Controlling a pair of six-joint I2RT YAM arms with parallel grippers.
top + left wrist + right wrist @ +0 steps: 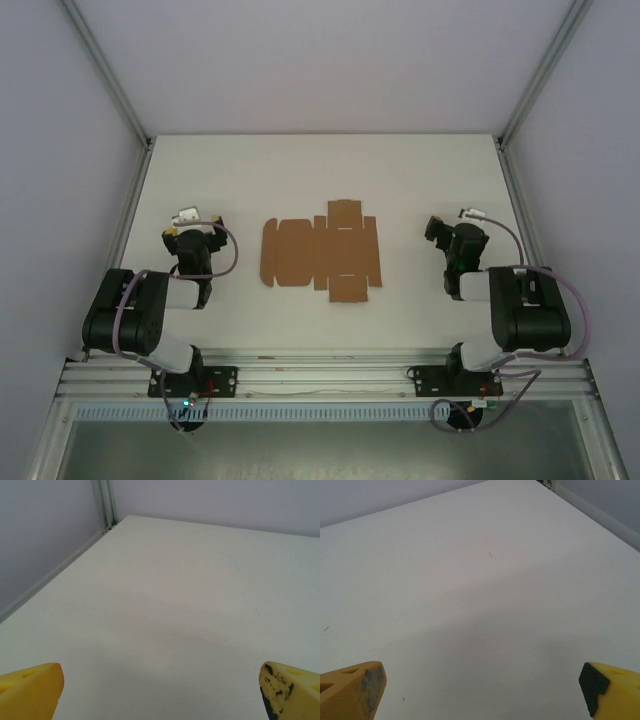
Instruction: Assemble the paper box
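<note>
At the middle of the white table (pixel 300 170), the paper box (pixel 322 253) lies flat and unfolded, a brown die-cut sheet with its flaps and tabs spread out. Off to its left, the left gripper (pixel 192 230) sits well apart from the sheet. On its wrist camera the 2 yellow fingertips (pixel 31 692) stand wide at the lower corners, with bare tabletop between them. Over on the right, the right gripper (pixel 443 232) is just as far from the cardboard, jaws spread wide and empty, white surface below.
</note>
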